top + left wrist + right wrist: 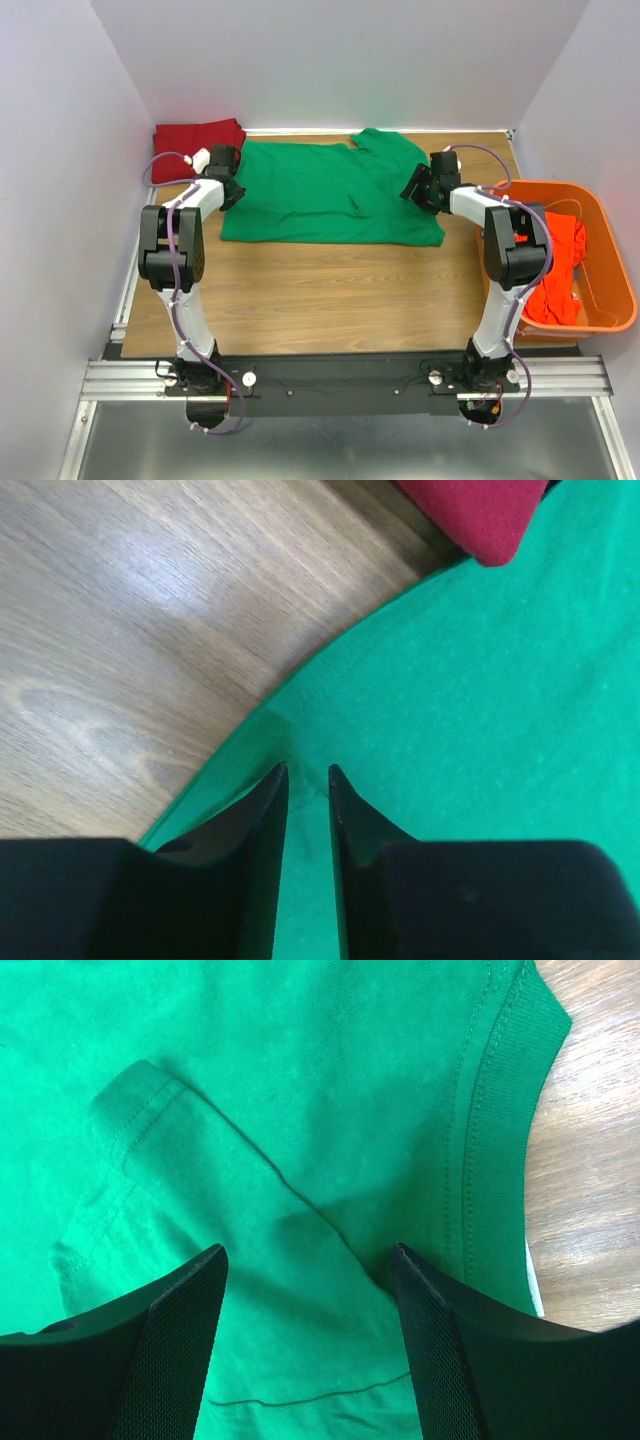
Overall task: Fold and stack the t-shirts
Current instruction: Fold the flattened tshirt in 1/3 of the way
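A bright green t-shirt (330, 195) lies spread flat across the back of the wooden table (300, 290). My left gripper (233, 188) sits at its left edge. In the left wrist view the gripper (306, 772) is nearly closed, with nothing pinched between the fingertips. My right gripper (414, 190) is over the shirt's right side by the collar. In the right wrist view it (308, 1250) is open wide above a folded sleeve (150, 1120). A folded dark red t-shirt (198, 135) lies at the back left. An orange-red t-shirt (555, 270) lies in the basket.
A rigid orange plastic basket (610, 260) stands at the table's right edge beside the right arm. White walls close in the back and both sides. The dark red shirt's corner (480, 515) lies just beyond the green shirt's left edge. Bare wood (590, 1160) shows past the collar.
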Motion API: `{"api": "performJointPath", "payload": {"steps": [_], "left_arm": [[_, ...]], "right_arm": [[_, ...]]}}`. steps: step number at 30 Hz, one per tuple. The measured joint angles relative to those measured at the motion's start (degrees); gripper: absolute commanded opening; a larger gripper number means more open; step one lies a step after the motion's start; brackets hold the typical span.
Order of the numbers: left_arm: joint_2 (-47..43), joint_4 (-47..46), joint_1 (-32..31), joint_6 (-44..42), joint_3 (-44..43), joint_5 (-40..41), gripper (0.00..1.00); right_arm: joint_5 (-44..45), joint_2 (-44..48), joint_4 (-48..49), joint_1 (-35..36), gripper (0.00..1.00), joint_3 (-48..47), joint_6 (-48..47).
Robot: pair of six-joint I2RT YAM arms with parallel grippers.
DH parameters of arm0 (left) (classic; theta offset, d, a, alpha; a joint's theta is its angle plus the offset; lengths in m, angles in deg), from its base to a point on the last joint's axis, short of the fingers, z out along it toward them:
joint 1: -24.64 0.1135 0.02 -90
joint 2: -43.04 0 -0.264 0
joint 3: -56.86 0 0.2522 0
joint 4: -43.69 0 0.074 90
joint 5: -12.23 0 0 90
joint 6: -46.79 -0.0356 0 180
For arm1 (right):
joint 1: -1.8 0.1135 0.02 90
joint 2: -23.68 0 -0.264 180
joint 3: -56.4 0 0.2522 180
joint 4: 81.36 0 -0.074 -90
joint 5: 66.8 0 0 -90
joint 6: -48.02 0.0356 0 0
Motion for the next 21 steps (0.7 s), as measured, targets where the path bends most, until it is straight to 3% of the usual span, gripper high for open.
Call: {"api": "performJointPath", "payload": {"steps": [21], "left_arm": [[0.26, 2.60, -1.51, 4.02, -0.07, 0.04, 0.31]], "right_arm": [[0.00, 0.02, -0.02, -0.11, 0.73, 0.02, -0.07]]}}
